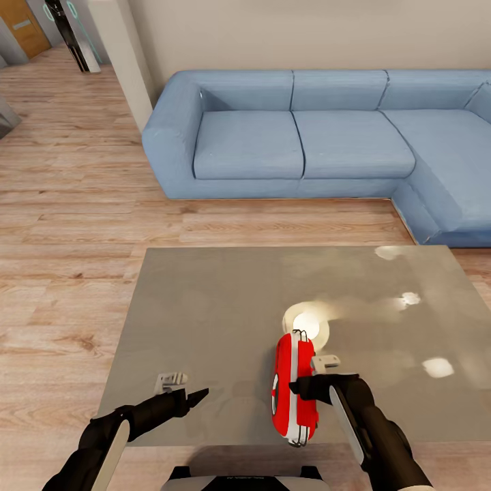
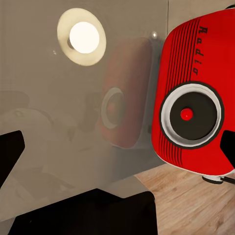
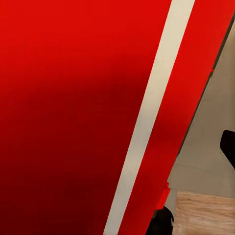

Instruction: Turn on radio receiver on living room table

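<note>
Head view first, from the left: light wood plank floor (image 1: 68,204) runs across that side, with a white pillar (image 1: 126,61) and an orange-brown door (image 1: 27,24) far back in the corner. Next comes the left end effector (image 1: 184,395), low over the near edge of the tabletop (image 1: 204,307), its dark fingers spread wide apart, gripping nothing and well apart from the radio. Behind, a blue sectional sofa (image 1: 300,136) stretches along the wall and turns forward at the far right. On the glossy grey-brown tabletop, a round lamp reflection (image 1: 307,322) glows just beyond the radio receiver (image 1: 293,392) — red with white stripes, standing on edge near the front of the tabletop, right of centre, its thin wire handle toward the lamp glare. The right end effector (image 1: 315,387) meets the radio's right side; whether its fingers are apart or clamped I cannot tell, since the radio's body hides them. In the left wrist view the radio's face (image 2: 196,98) shows — a round dial (image 2: 191,115) with a red centre, ribbed lines and the word "Radio" — mirrored dimly in the tabletop (image 2: 49,122). In the right wrist view the red casing (image 3: 73,107) with one white stripe (image 3: 152,112) sits very close to the lens.
</note>
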